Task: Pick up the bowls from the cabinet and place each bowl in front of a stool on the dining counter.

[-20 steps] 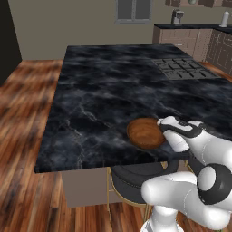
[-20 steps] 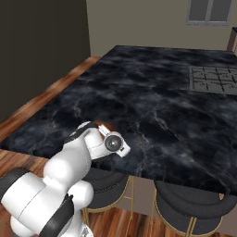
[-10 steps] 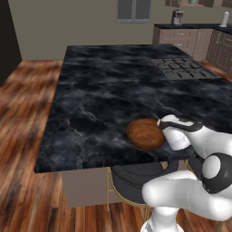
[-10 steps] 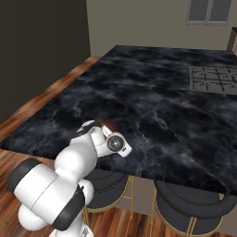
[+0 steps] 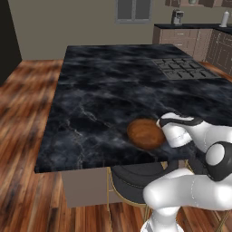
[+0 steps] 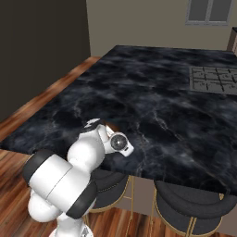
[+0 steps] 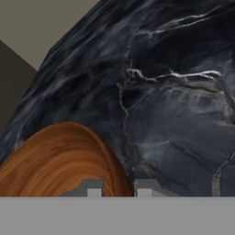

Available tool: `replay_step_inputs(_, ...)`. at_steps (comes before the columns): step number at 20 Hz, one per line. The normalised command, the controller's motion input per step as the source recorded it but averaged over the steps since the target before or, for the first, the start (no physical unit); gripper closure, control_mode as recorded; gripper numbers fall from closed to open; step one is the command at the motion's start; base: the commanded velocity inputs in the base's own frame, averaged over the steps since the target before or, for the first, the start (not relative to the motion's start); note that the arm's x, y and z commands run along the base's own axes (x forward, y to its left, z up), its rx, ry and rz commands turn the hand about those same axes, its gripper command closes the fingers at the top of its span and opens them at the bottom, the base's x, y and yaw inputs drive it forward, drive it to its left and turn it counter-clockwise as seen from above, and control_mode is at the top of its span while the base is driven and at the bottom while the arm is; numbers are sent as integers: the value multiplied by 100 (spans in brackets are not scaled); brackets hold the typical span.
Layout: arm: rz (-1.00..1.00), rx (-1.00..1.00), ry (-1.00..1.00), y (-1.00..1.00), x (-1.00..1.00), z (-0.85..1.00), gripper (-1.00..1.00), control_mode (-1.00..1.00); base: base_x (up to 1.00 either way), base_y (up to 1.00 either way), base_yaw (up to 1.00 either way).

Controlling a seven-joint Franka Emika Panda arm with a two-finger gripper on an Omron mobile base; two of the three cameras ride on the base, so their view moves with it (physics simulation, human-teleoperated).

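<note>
Wooden bowl [image 5: 145, 133] down near the counter's [image 5: 113, 90] near edge, at about 5 o'clock in the left base view, right above a black stool [image 5: 133, 179]. Gripper [image 7: 118, 187] narrowed onto the bowl's rim at the bowl's 3 o'clock side, one fingertip [image 7: 94, 188] inside the rim, the other outside, wall pinched between. In the hand view, bowl [image 7: 59, 160] at 7 o'clock, grain rings plain on the inside, veined marble [image 7: 174, 114] beyond it. Whether the bowl's base touches the marble or hangs just above: cannot tell. From the right base view, hand [image 6: 115, 141] low over the counter [image 6: 162, 102] edge at 7 o'clock, a sliver of the bowl [image 6: 110, 126] peeking past the wrist. Two stools [image 6: 192, 203] tucked under the edge there. Cooktop [image 5: 183, 69] set in the marble at 2 o'clock in the left base view, well apart from the bowl.
</note>
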Motion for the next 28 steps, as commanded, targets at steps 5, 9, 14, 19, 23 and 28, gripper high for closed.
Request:
replay_step_inputs(5,0,0,0,0,19,-14,100,-100,0,0,0)
replay_step_inputs(9,0,0,0,0,3,-4,-100,-100,0,0,0)
replay_step_inputs(14,0,0,-2,-5,-32,31,-100,-100,0,0,0)
replay_step_inputs(19,0,0,-5,-20,-21,58,-100,-100,0,0,0)
replay_step_inputs(23,0,0,-4,-34,0,82,-100,-100,0,0,0)
replay_step_inputs(28,0,0,-5,-39,0,100,-100,-100,0,0,0)
